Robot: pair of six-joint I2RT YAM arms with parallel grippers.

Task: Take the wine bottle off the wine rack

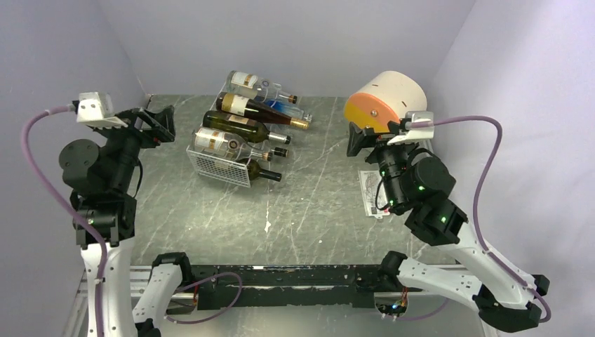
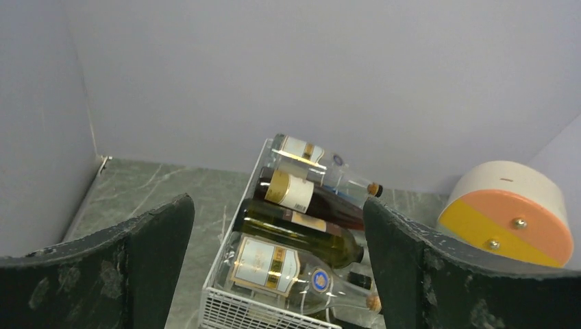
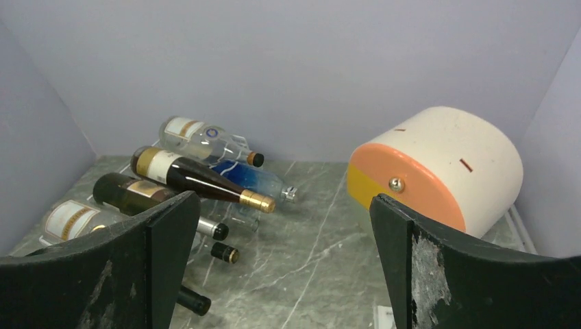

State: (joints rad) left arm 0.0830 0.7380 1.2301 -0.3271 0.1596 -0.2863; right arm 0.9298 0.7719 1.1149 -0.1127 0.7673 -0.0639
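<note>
The white wire wine rack [image 1: 219,167] stands at the back left of the table, its mesh end facing me. Several wine bottles lie across it, necks to the right: a clear white-labelled one [image 1: 223,143] nearest, then a green one [image 1: 242,127], a dark gold-capped one [image 1: 258,109] and a clear one [image 1: 254,83] at the back. The left wrist view shows the rack [image 2: 250,312] and the clear bottle [image 2: 274,269] below. My left gripper [image 1: 160,125] is open and empty, left of the rack. My right gripper [image 1: 360,138] is open and empty, right of the bottle necks.
A cream and orange rounded box [image 1: 386,102] lies at the back right, just behind my right gripper. A printed paper [image 1: 370,193] lies under the right arm. A blue bottle [image 3: 250,179] lies behind the gold-capped neck. Grey walls close in on three sides.
</note>
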